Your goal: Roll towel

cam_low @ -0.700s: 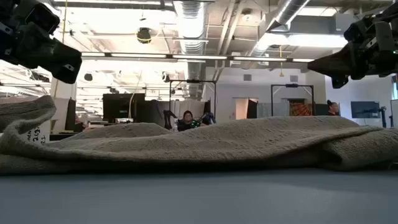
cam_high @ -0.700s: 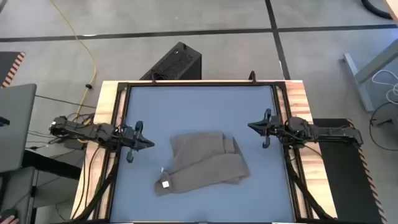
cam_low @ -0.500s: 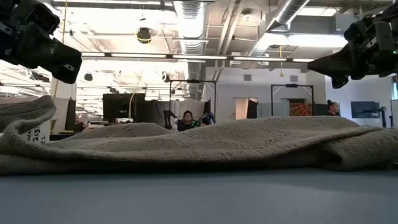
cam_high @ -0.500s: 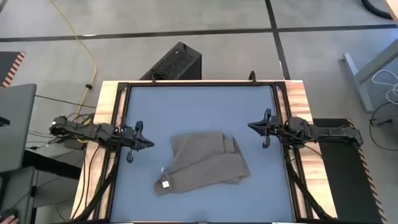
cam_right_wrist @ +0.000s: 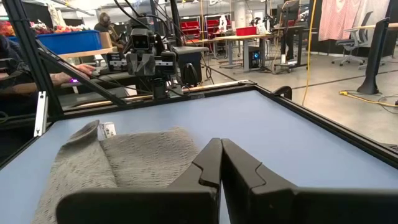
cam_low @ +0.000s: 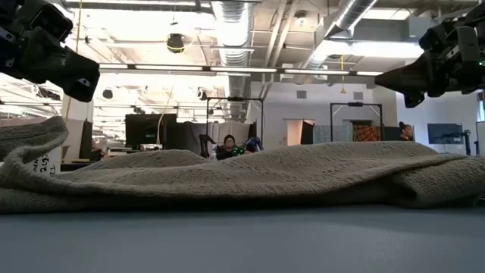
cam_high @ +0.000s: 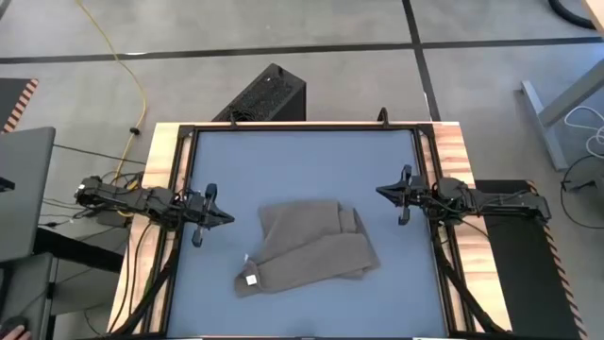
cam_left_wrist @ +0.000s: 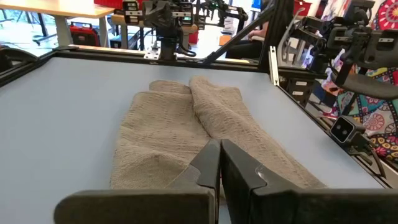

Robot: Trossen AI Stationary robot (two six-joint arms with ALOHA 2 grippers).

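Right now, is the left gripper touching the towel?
Apart. The high view shows bare table between the left gripper and the towel; it hangs at the table's left edge, fingers shut.

Even, bright overhead light on blue-grey table mat (cam_high: 302, 170); shadows faint. Low view: white ceiling strip lights (cam_low: 227, 70) glare, backlit taupe cloth towel (cam_low: 250, 174) dim, near mat soft. Wrist views: slight edge distortion.

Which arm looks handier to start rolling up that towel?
Probably left. The left end effector sits beside the towel near its white tag corner. The right end effector is also close and shut, off the cloth, so the edge is slight.
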